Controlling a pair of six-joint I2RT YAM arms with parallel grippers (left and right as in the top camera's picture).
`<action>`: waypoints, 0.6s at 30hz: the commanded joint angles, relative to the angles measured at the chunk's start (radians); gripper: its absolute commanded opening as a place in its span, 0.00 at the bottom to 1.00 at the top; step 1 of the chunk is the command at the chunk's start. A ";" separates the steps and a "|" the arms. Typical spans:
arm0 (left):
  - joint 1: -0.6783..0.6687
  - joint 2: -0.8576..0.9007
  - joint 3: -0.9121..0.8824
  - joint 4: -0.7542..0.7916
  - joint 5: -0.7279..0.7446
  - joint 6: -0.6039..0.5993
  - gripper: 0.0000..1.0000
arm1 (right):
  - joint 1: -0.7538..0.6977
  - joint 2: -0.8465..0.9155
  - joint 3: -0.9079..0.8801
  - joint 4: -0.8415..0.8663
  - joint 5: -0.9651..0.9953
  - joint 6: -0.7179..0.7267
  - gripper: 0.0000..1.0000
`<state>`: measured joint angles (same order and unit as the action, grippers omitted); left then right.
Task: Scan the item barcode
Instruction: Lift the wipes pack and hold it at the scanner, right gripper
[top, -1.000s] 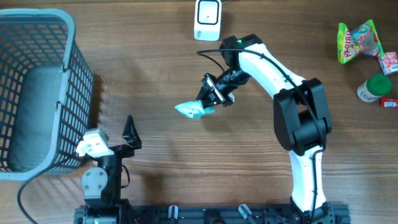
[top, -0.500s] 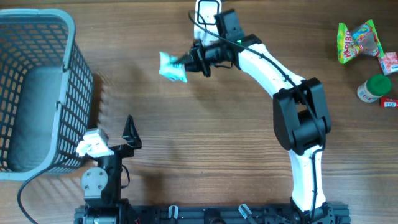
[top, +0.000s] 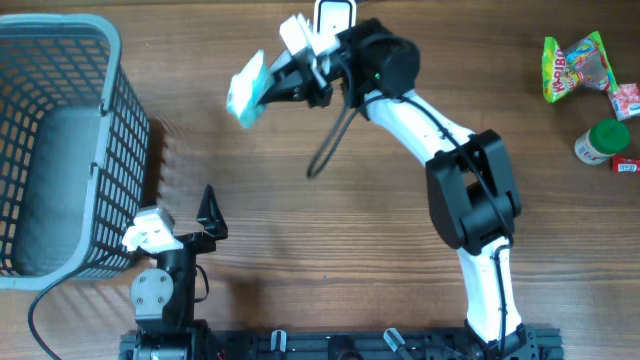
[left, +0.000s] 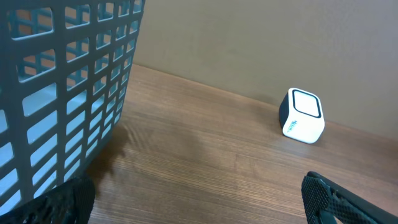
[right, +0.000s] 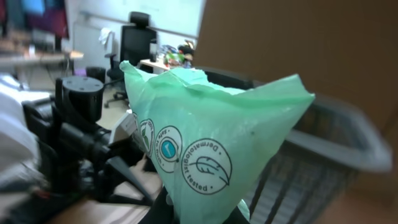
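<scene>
Dangling above the far side of the table (top: 300, 260), the green packet (top: 246, 88) is pinched tight in the nearly closed fingers of the right gripper (top: 275, 86), just left of the white scanner (top: 334, 12). At the near edge, the left gripper (top: 178, 225) sits spread wide, holding nothing, beside the grey basket (top: 130, 140).

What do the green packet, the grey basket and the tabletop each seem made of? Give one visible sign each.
Green packet: probably thin plastic film, slightly glossy; it creases and bears printed seals. Grey basket: moulded plastic, matte; open grid walls. Tabletop: wood or wood-look laminate; grain lines show.
</scene>
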<state>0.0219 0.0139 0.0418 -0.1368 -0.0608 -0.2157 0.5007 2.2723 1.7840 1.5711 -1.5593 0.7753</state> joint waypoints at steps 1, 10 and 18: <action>0.006 -0.006 -0.005 0.003 0.008 0.002 1.00 | 0.004 0.000 0.009 -0.058 -0.056 -0.571 0.04; 0.006 -0.006 -0.005 0.003 0.008 0.002 1.00 | 0.021 -0.001 0.010 -0.357 -0.002 -1.374 0.04; 0.006 -0.006 -0.005 0.003 0.008 0.002 1.00 | 0.022 -0.001 0.009 -0.527 -0.032 -1.131 0.04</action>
<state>0.0219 0.0139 0.0418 -0.1368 -0.0608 -0.2157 0.5220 2.2730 1.7840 1.1370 -1.5585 -0.5179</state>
